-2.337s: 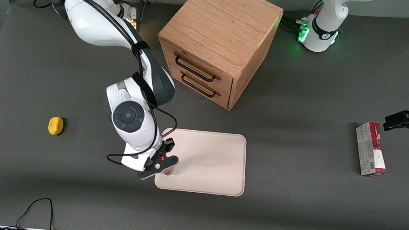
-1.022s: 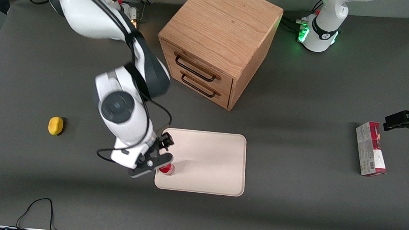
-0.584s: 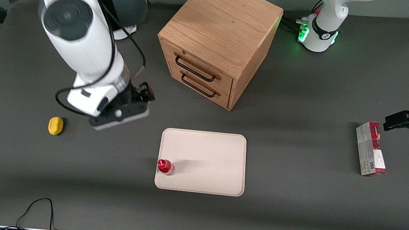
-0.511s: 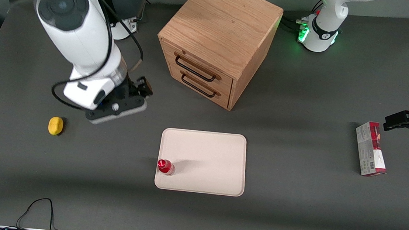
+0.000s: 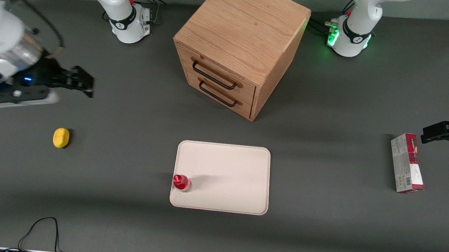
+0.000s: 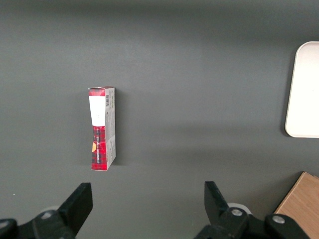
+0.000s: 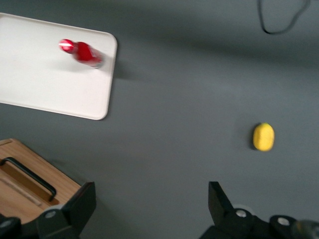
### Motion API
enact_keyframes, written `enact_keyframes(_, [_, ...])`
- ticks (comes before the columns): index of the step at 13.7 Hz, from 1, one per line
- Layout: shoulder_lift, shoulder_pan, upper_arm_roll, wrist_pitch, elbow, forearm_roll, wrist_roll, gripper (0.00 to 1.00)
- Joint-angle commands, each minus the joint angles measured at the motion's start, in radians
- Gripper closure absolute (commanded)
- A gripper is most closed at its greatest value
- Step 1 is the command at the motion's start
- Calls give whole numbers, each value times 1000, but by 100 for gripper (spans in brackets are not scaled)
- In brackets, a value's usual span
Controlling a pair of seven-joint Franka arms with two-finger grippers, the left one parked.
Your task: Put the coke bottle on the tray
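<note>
One coke bottle (image 5: 181,182) stands upright on the tray (image 5: 228,171); my gripper (image 5: 82,83) hangs wide open, empty, well apart from both.

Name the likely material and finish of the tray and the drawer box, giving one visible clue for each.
Tray: probably matte plastic; uniform cream, rounded rim. Drawer box: light wood, satin finish; grain lines show. The open end effector hangs far from both, above the table.
</note>
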Motion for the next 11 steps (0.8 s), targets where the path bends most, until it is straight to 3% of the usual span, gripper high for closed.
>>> enact_keyframes(1, [-78,-27,-45,46,-115,25,-46,0])
enact_keyframes(6, [-92,-29,-145,67,-162,25,-57,0])
enact_keyframes(11, [-80,-31,-176,60,-157,12,-55,0])
